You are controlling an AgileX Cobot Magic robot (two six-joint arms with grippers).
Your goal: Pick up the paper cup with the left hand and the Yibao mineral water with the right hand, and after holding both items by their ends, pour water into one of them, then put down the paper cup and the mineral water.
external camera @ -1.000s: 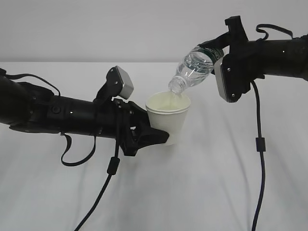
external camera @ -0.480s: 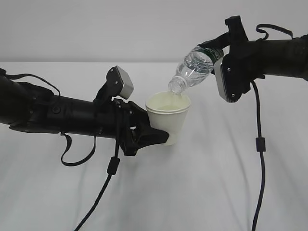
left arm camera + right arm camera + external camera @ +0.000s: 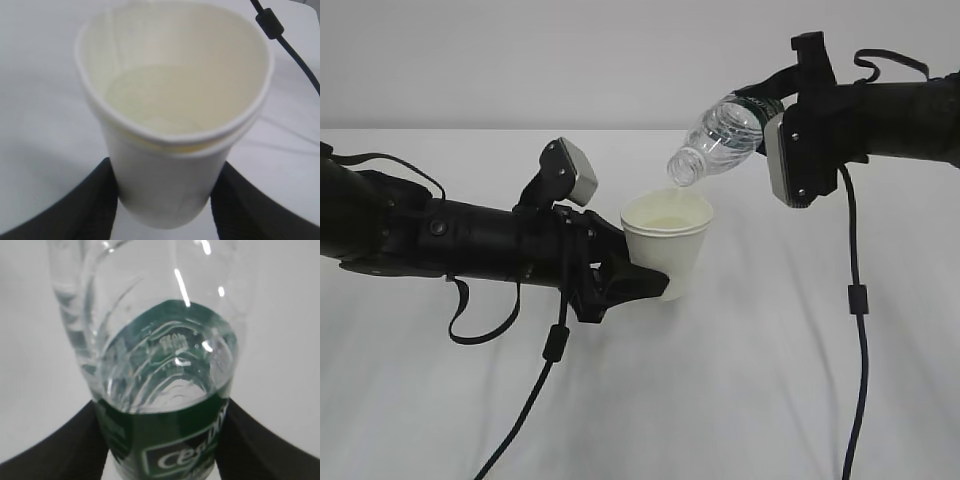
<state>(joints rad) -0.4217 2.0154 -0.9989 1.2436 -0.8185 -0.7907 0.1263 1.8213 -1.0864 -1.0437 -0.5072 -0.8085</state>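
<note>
The white paper cup (image 3: 669,243) stands upright above the table, and my left gripper (image 3: 656,286) is shut on its lower part. In the left wrist view the cup (image 3: 170,165) sits between the two black fingers (image 3: 92,202) and holds a shallow pool of water; the left gripper (image 3: 165,202) grips near its base. The Yibao mineral water (image 3: 720,136) is tilted neck-down toward the left, its open mouth just above and behind the cup's rim. My right gripper (image 3: 770,106) is shut on its green-labelled end. The bottle (image 3: 165,390) looks almost empty above the label, where the right gripper (image 3: 162,447) clamps it.
A white table (image 3: 770,400) lies below both arms, with a grey wall behind it. A black cable (image 3: 860,300) hangs from the right arm and another cable (image 3: 555,340) loops down from the left arm. The right arm's cable (image 3: 272,25) also shows beyond the cup.
The bottle has tipped back a little, so its mouth is now clear of the cup's rim. The cup has barely moved.
</note>
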